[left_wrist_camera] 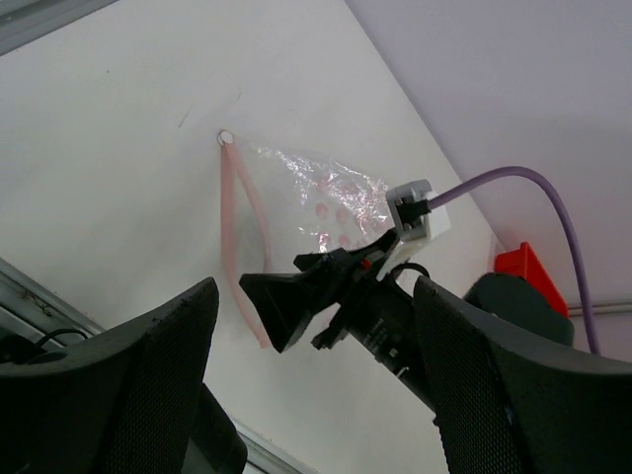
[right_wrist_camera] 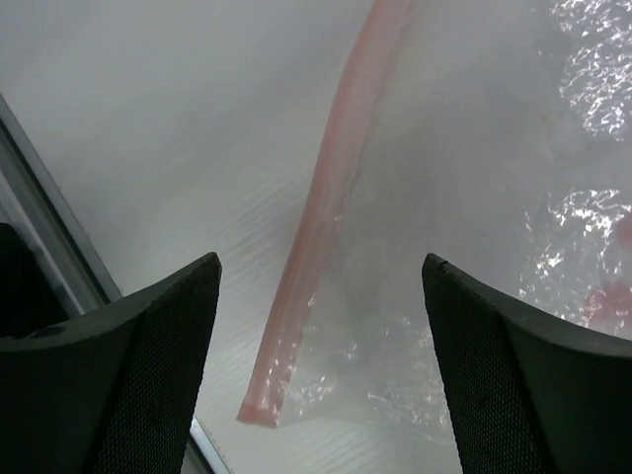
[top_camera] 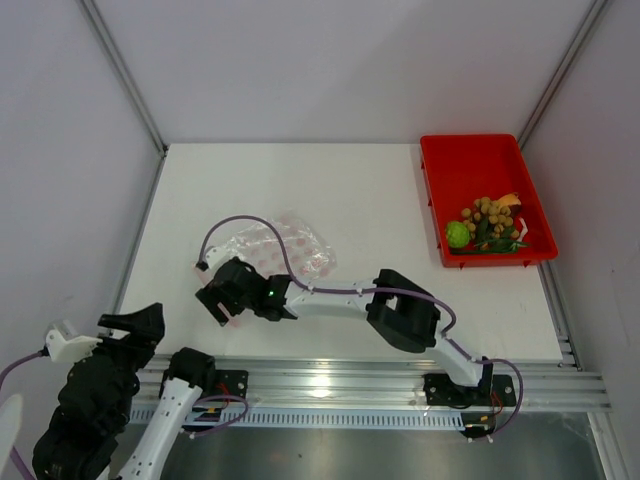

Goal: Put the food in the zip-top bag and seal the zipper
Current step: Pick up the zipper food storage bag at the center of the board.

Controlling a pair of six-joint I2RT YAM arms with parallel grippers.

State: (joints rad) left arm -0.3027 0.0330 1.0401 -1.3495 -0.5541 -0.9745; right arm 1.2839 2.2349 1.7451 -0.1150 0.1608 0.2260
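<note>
The clear zip-top bag [top_camera: 290,247] with pink-red dots lies flat left of the table's middle. My right gripper [top_camera: 218,300] is open and hovers over the bag's near-left end. In the right wrist view the pinkish zipper [right_wrist_camera: 321,207] runs between the spread fingers, its end just below them, with the bag [right_wrist_camera: 494,227] to its right. My left gripper [top_camera: 138,324] is open and empty, held up at the near-left corner; its view shows the zipper [left_wrist_camera: 233,232], the bag [left_wrist_camera: 336,197] and the right gripper [left_wrist_camera: 291,301]. The food lies in the red tray: tan fruits [top_camera: 493,212], green fruit [top_camera: 457,235], green onion [top_camera: 502,243]. I cannot make out the dark purplish-red piece.
The red tray [top_camera: 470,160] stands at the far right of the table. The right arm [top_camera: 400,305] stretches low across the near part of the table. A purple cable [top_camera: 240,222] loops over the bag. A metal rail [top_camera: 380,385] runs along the near edge.
</note>
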